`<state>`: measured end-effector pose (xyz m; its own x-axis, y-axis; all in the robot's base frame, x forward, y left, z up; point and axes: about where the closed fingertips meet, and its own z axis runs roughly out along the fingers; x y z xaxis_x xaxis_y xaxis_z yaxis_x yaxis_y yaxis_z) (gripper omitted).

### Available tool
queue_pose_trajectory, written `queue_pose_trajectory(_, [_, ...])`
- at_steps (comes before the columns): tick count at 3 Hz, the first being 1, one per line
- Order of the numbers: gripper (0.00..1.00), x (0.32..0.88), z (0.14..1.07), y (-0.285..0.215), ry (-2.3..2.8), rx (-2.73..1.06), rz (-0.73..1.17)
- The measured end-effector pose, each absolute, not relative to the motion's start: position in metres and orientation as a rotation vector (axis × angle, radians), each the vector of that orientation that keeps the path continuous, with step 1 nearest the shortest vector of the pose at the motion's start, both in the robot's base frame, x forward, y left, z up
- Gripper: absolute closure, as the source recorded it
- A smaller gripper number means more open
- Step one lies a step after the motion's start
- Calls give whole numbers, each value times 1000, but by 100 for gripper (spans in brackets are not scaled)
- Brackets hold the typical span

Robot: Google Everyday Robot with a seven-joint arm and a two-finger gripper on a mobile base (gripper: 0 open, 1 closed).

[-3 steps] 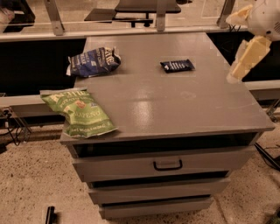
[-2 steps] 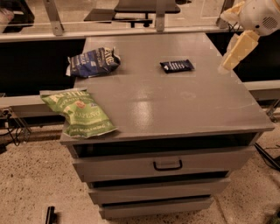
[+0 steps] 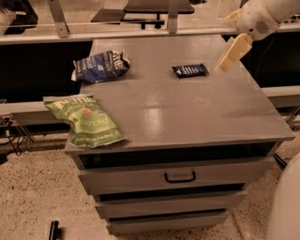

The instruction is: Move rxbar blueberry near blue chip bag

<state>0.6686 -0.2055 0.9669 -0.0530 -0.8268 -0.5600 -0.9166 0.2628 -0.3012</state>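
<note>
Claw [image 3: 232, 54]: over desk [image 3: 187, 117] right rear, just right of bar [image 3: 190, 70]; spread cannot tell. Advised: centre over bar, grip across short side, carry toward blue bag [image 3: 101, 65].

Robot, as seen from beside it:

- Arm [image 3: 265, 11]: glossy white moulded shell, rounded and swelling to a bulbous wrist. A thin yellow-orange band rings the shell close to the frame's top edge. On the side of the wrist housing sits a small round patch of dark dots [image 3: 259, 29], like a grille.
- Gripper [image 3: 230, 52]: pale cream, matt, a blocky bar that tapers away from the white wrist, clearly warmer in tone than the shell. It hangs at upper right, above the back right corner of the grey cabinet top [image 3: 187, 108].
- Body [image 3: 287, 206]: a smooth, curved, pale grey-white panel at the lower right edge, plain-surfaced.
</note>
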Motion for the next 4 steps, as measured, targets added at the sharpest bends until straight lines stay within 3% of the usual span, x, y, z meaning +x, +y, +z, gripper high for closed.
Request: queue_pose_trajectory(4, [0,752,885,-188,1926,-1400,355])
